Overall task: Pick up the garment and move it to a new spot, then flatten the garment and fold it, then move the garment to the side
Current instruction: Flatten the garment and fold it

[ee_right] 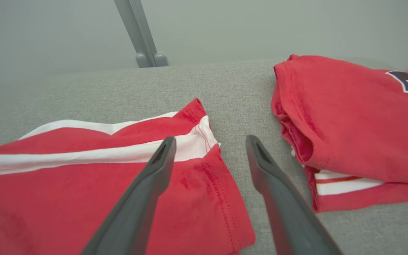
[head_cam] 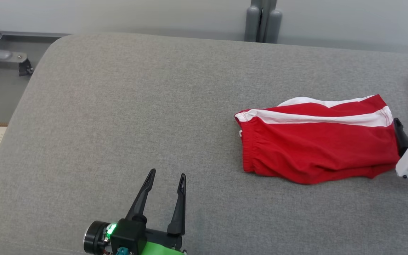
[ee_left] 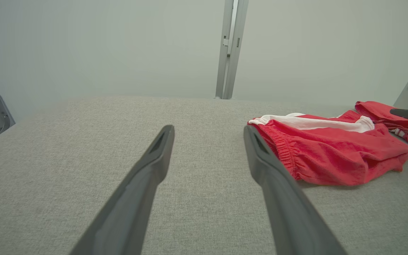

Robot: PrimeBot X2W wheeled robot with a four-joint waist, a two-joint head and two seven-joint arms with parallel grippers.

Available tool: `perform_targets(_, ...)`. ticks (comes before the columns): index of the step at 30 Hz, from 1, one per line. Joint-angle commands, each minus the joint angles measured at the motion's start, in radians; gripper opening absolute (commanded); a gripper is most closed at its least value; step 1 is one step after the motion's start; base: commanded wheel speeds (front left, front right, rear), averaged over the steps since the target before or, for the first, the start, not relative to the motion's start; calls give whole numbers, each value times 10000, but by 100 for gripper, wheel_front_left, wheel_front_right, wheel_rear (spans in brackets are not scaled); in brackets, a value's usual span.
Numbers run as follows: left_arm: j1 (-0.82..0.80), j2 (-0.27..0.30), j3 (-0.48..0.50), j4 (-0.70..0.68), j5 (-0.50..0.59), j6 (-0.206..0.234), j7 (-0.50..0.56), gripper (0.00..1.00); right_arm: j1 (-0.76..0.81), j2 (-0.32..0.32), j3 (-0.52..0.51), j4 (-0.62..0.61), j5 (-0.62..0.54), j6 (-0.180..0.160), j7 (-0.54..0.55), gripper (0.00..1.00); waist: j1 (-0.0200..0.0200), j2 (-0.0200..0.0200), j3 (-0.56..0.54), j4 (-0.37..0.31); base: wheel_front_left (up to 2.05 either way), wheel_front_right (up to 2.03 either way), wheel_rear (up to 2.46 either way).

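Lying folded, the red shorts (head_cam: 317, 148) with white stripes are resting flat on the right half of the grey cushion (head_cam: 119, 106), waistband pointing left and leg hems pointing right. The right gripper (ee_right: 210, 139) is hanging at those hems with its fingers spread wide and holding nothing, one finger over the cloth, possibly brushing it, the other over bare cushion between the shorts and a second folded red garment (ee_right: 349, 117) lying just beside. The left gripper (head_cam: 167, 174) is sitting well apart at the near edge, likewise spread wide and empty.
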Motion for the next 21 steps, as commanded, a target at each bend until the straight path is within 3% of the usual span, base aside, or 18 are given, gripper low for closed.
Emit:
perform_targets(1,-103,-69,39,0,136,-93,-26,100,-278,-193,-105,355,-110,-18,217,100,0,0,558,655,0,0,0)
perform_targets(7,-326,-245,60,1,236,-329,-27,100,-1081,-511,-506,1899,-57,-18,1150,100,0,0,1072,1015,0,0,0)
perform_targets(16,-472,-319,121,24,328,-435,-27,100,-1197,9,104,2630,377,-9,1835,100,0,0,1397,884,0,0,0)
perform_targets(17,-500,-321,116,26,357,-452,-27,100,-1154,65,231,2659,467,-10,1920,59,0,0,1408,836,0,0,0)
perform_targets(18,-512,-325,109,28,376,-459,-27,100,-1098,106,339,2664,535,-10,2001,33,0,0,1413,803,0,0,0)
perform_targets(20,-539,-326,103,40,419,-478,-27,100,-986,139,563,2607,695,-10,2057,0,0,0,1407,711,0,0,0)
perform_targets(21,-536,-327,108,67,418,-486,-27,100,-926,111,688,2550,761,-10,2038,0,0,0,1382,649,0,0,0)
